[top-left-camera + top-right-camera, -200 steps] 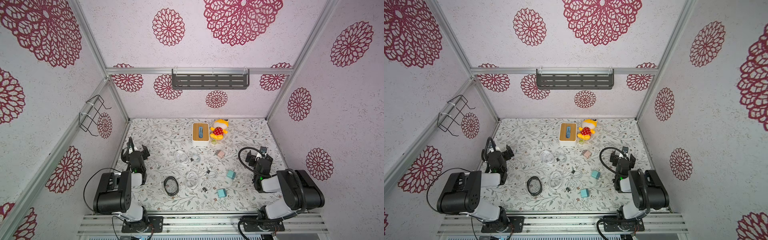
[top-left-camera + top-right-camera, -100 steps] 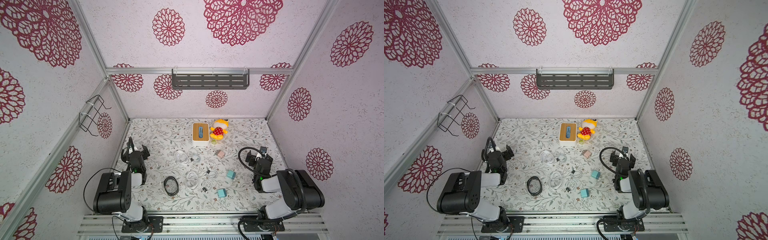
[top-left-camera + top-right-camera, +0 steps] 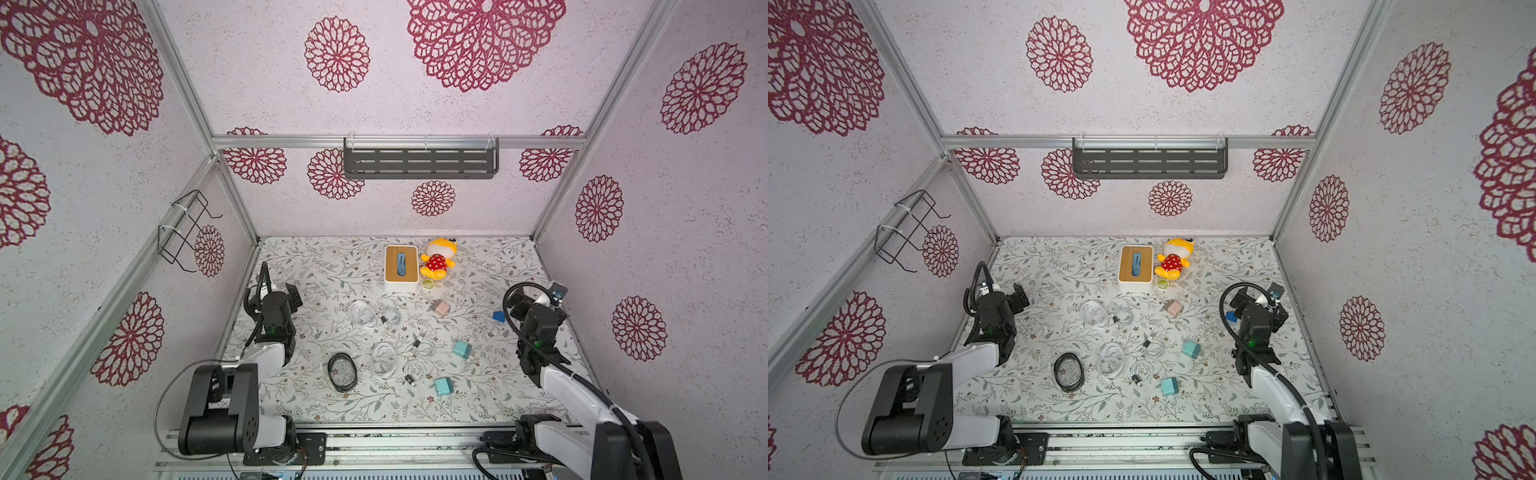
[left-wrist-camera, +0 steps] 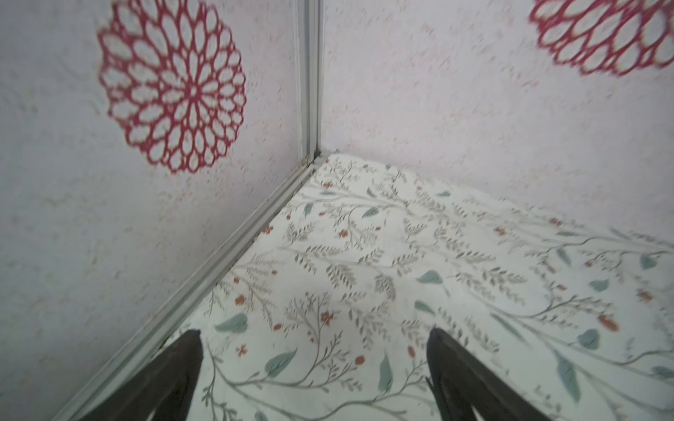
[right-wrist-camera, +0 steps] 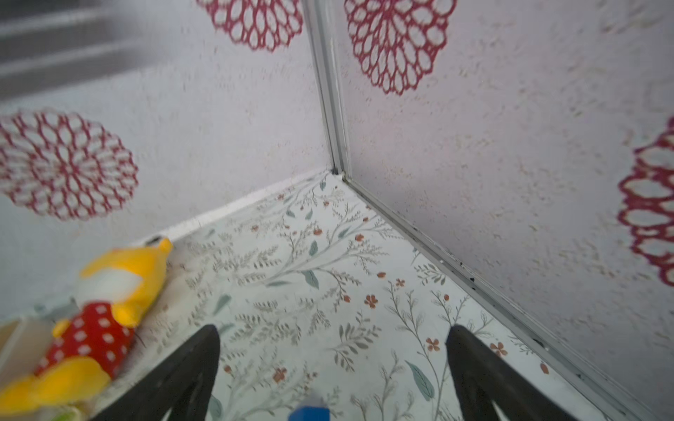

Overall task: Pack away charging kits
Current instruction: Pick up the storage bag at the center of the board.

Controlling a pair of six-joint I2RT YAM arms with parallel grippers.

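The charging kits lie spread over the middle of the floral table. A pale pink adapter [image 3: 441, 308] sits toward the back, and two teal adapters [image 3: 462, 348] [image 3: 443, 386] lie nearer the front. Several coiled white cables [image 3: 383, 359] lie loose to their left. My left gripper [image 3: 291, 296] [image 4: 313, 337] hangs open by the left wall, with only tablecloth between its fingers. At the right side my right gripper [image 3: 538, 294] [image 5: 333, 333] is open and holds nothing. A small dark blue block [image 5: 310, 413] lies just below its jaws.
A white box with a wooden lid [image 3: 401, 268] stands at the back centre, with a yellow plush toy [image 3: 437, 259] and a small green disc [image 3: 427, 284] beside it. A black cable ring [image 3: 342, 372] lies front left. Walls enclose three sides.
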